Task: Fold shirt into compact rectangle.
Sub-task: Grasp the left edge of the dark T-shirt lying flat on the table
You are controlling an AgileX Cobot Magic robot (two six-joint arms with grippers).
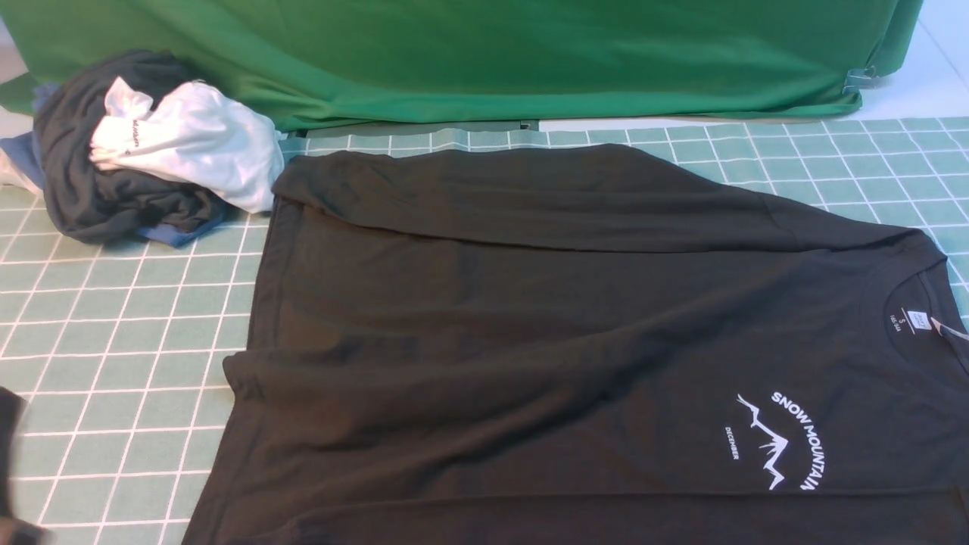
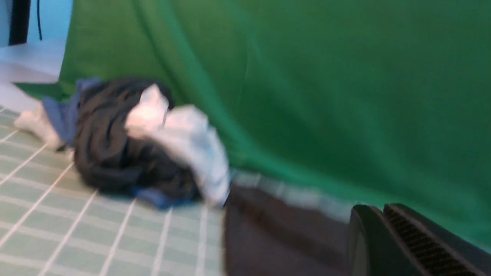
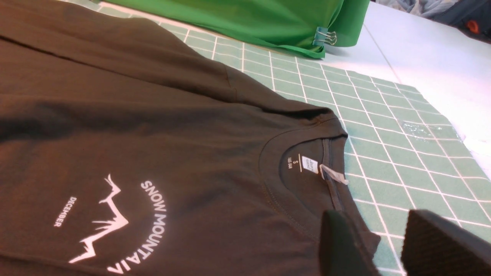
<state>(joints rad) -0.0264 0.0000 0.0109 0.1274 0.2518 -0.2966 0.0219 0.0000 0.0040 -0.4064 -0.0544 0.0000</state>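
A table covered by a muted green cloth with a white grid of lines [image 1: 106,303] spreads across the scene, a glossy patch of clear tape [image 3: 416,129] on it near one edge. Along its far side hangs a bright green fabric drape [image 1: 484,60], creased and sagging in soft folds, with a teal metal binder clip with wire handles [image 3: 321,36] gripping its lower corner. Beyond lies a smooth white surface crossed by a thin dark seam [image 3: 422,50], washed in pinkish light in places.
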